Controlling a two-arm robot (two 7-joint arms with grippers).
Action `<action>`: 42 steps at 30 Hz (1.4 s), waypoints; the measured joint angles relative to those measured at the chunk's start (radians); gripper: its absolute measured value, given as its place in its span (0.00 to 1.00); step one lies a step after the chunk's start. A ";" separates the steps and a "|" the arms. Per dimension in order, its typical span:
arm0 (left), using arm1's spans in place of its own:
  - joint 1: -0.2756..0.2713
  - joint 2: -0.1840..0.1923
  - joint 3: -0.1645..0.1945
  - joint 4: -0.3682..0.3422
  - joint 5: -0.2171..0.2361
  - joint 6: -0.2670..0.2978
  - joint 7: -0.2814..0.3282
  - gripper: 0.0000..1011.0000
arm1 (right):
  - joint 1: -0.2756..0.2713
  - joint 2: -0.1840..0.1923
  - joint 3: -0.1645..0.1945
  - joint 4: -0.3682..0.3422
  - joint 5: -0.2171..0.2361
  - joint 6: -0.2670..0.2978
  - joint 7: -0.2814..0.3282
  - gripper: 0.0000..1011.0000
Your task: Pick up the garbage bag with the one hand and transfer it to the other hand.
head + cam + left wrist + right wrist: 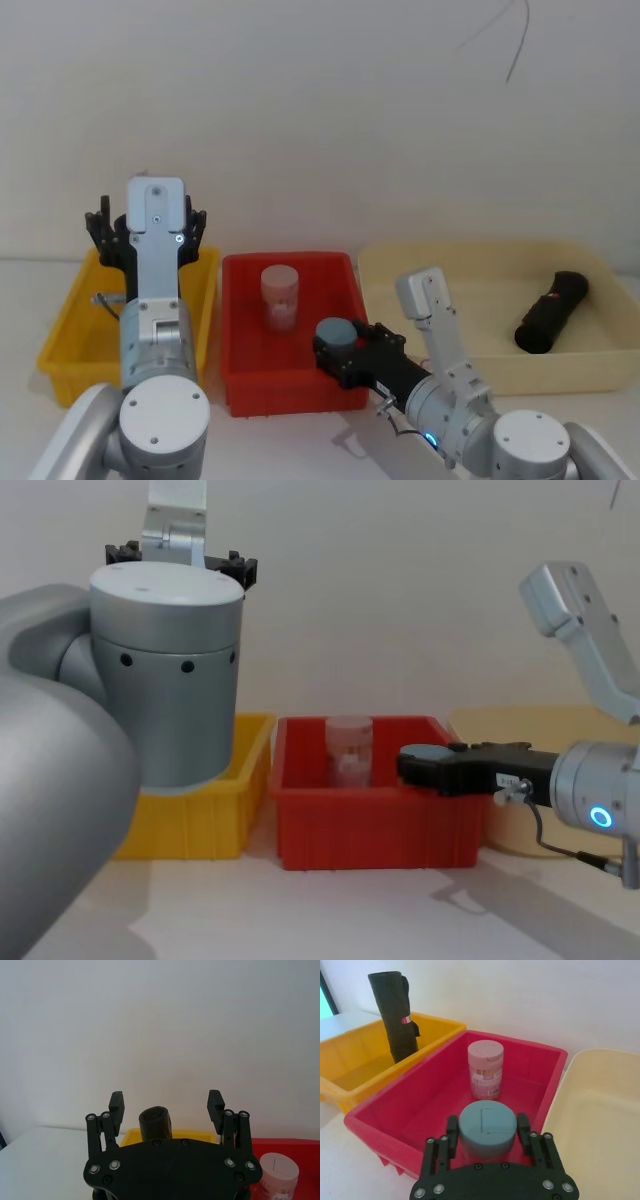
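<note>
White wall behind, white table below; three bins in a row along it: yellow bin [62,345] at the left end, red bin [243,335] in the middle, cream tray [450,262] at the right end.

Garbage bag [395,1015]: black roll standing upright in the yellow bin, toward its far wall, top well above the rim. Long axis near vertical, slight lean. The hollow core faces up toward the left wrist camera.

Left gripper [166,1102]: raised over the far part of the yellow bin, spread wide, holding nothing. The roll's top sits between the two fingers [116,1102], apart from both, slightly nearer one of them.

Right gripper [487,1129]: low over the near right part of the red bin, set about the grey-blue lid of a jar [335,332]. Whether it grips the jar I cannot tell. A clear pinkish jar [280,296] stands farther back in the same bin.

A second black roll [552,312] lies on its side at the right end of the cream tray.

Judgement: left arm is the nearer; the bag stands ahead of it and a little lower, so a forward and downward reach and a squeeze across the roll should do.
</note>
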 joint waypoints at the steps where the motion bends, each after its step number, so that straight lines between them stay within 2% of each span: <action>1: 0.000 0.000 0.000 0.000 0.000 0.000 0.000 0.99 | 0.000 0.000 0.000 0.000 -0.001 0.000 0.000 0.69; 3: 0.000 0.000 0.000 0.000 0.000 0.000 0.000 0.99 | 0.000 0.000 -0.001 0.000 -0.003 -0.001 0.000 0.65; 13: 0.000 0.000 0.000 0.000 0.000 0.000 0.000 0.99 | 0.002 0.001 0.002 -0.007 -0.010 -0.007 0.000 0.65; 24: 0.000 0.000 0.000 0.000 0.000 0.000 0.000 0.99 | 0.018 0.006 0.021 -0.031 -0.016 -0.023 -0.009 0.65; 33: 0.000 0.000 0.000 0.000 0.000 0.000 0.000 0.99 | 0.040 0.014 0.058 -0.055 -0.020 -0.040 -0.032 0.65; 42: 0.000 0.000 0.000 0.000 0.000 0.000 0.000 0.99 | 0.055 0.032 0.120 -0.068 -0.024 -0.052 -0.074 0.65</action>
